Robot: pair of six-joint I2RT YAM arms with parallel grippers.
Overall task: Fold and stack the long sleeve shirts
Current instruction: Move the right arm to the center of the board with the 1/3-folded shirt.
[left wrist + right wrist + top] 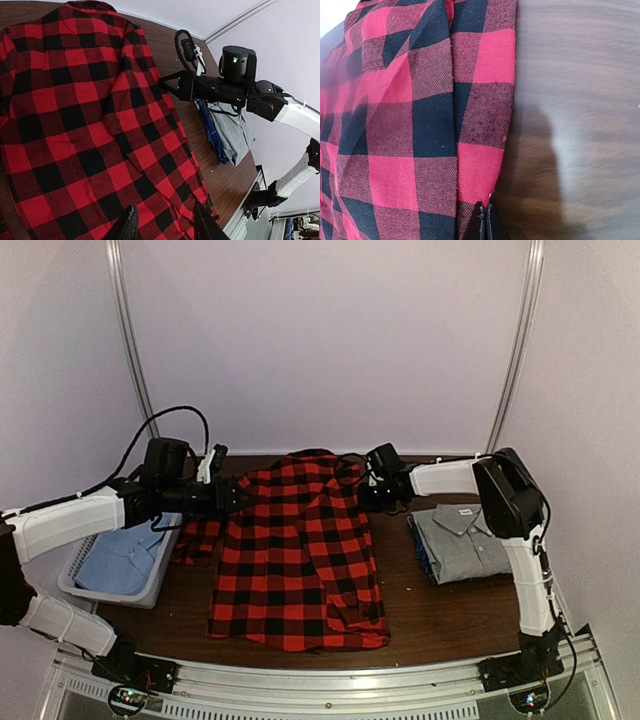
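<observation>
Centrally on the dark brown wooden tabletop (420,620), a red-and-black buffalo-check flannel shirt (295,560) lies spread flat. A folded grey collared shirt (465,540) sits to its right. Over the flannel, the left gripper (166,225) hovers spread; the right gripper (485,220) is pressed together at its right edge.

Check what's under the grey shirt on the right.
A blue cloth edge peeks out beneath the grey shirt; the rest is covered, so what it is can't be told.
</observation>
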